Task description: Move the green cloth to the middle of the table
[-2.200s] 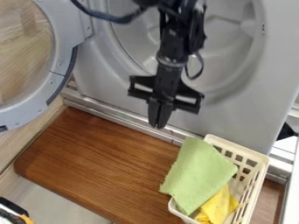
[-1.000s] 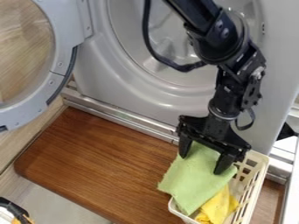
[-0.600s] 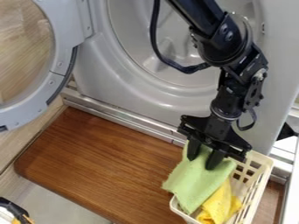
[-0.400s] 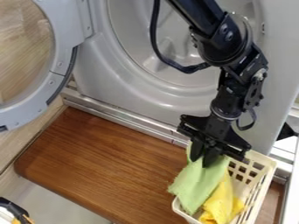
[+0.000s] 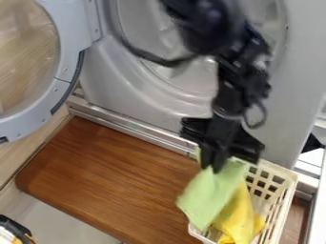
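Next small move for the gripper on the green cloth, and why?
Probably lift a bit more before going left: the gripper has the green cloth pinched at its upper end, but its lower part hangs at the rim of the basket, against the yellow cloth, which could drag along.

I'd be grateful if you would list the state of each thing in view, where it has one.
Gripper, shut on the green cloth
Green cloth, gripped near its top, hanging down over the basket's left side
Yellow cloth, crumpled, at least partly in the basket
Basket, upright
Round door, swung open
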{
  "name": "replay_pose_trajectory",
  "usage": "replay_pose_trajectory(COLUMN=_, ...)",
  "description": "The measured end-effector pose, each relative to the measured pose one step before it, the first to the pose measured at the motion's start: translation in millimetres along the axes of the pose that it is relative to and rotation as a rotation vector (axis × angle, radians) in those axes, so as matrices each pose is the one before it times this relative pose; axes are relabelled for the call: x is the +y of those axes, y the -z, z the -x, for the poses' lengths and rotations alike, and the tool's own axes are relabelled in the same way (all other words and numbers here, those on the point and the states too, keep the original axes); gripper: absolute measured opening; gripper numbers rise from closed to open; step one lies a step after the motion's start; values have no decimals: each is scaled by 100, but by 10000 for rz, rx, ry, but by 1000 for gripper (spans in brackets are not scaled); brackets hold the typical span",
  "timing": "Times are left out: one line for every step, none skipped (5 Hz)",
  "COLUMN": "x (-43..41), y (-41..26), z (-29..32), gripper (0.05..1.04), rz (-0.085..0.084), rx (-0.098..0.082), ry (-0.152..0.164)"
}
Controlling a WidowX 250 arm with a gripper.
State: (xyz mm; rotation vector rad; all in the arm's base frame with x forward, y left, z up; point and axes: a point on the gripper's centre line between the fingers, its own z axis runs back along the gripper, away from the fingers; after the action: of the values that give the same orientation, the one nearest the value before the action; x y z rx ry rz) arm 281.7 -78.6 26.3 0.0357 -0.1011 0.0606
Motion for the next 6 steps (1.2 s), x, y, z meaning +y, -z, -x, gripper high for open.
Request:
replay_pose_trajectory(x=2236, y=281, z=693, gripper=73, rz=462, rx=19, ry=-535)
replay_pose_trajectory(x=2298, y=242, z=-359, gripper=73, rz=-18, rx=227, ry=-375)
replay_pose_trajectory(x=3164, y=415, z=-301, gripper=72, rz=-38, rx=19, ry=-726)
replay_pose_trajectory(x=123, y=1288, z=-321, gripper=89, rz=-154, rx=280, ry=181)
replay_pose_trajectory(x=-2006, y=-17, z=-810, gripper=255, rz=-350, rx=-122, ry=794)
replay_pose_trajectory(x=-1188, y=-175, z=-272, gripper=535, rz=-283, rx=10, ry=294)
